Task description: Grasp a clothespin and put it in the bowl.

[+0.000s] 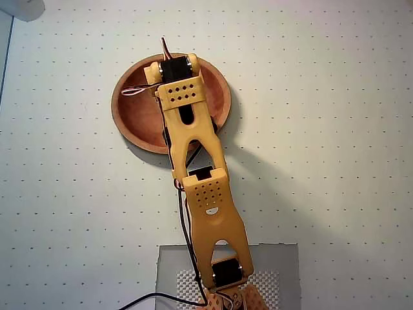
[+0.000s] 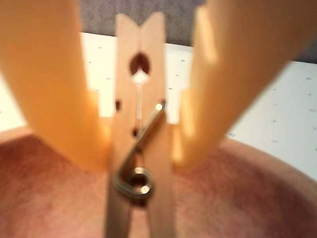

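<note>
Clothespin [image 2: 140, 124] stood upright between the two yellow fingers [image 2: 49, 89] of the claw [image 2: 140, 158], pinched at its sides around mid-length, its metal spring [image 2: 136, 181] facing the wrist camera and its notched end pointing up in that view. Claw pressed in on the pin from both sides; both fingers touched the wood. Below the pin, the reddish-brown inside of the bowl [image 2: 237, 198] filled the lower part of the wrist view, with its lighter rim curving across at right. From overhead, the yellow arm [image 1: 200, 187] reached from the grey base plate [image 1: 284, 271] at bottom centre up across the pale dotted bench [image 1: 335, 129], and its wrist end sat over the bowl [image 1: 132, 113], covering much of the bowl's middle and right side. Pin itself was hidden under the arm in the overhead view. Whether the pin's lower end touched the bowl floor could not be told.
</note>
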Robot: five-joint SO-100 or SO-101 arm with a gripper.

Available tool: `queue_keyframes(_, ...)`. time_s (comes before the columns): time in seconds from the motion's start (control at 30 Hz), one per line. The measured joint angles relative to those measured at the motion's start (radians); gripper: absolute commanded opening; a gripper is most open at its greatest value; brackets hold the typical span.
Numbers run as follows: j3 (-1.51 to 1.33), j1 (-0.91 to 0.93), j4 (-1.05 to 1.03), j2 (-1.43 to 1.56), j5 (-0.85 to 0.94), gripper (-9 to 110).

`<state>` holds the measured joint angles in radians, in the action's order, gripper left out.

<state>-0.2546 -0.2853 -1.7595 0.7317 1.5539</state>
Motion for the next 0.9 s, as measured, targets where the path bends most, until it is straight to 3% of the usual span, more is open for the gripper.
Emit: queue_keyframes(0.9, 0.104, 0.011, 0.164, -0.264, 0.000, -4)
